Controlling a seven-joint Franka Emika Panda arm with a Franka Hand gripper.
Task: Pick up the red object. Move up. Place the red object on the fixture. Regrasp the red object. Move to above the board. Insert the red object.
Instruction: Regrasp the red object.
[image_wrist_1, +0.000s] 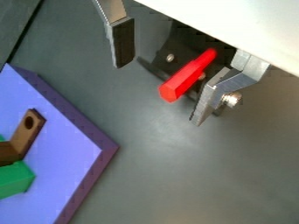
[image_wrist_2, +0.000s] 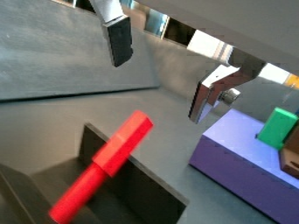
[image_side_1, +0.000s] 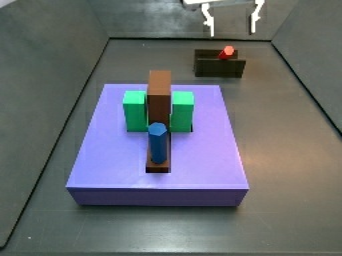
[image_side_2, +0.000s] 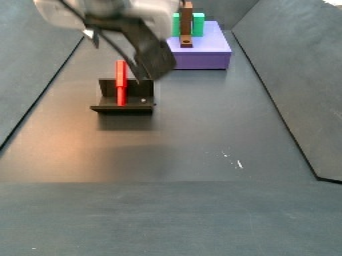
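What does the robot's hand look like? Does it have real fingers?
Not real ones. The gripper, hanging above the fixture, has two flat silver metal fingers with dark pads. One finger shows a round bolt in both wrist views. In a side view the arm looks white and black, but blurred.

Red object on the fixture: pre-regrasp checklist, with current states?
1. Red object rests on the fixture: ok.
2. Gripper open, above the fixture, nothing between the fingers: ok.
3. Fingers clear of the red object: ok in both wrist views.
4. Gripper centred over it: cannot tell.
5. Board apart from the fixture, out of the descent path: ok.
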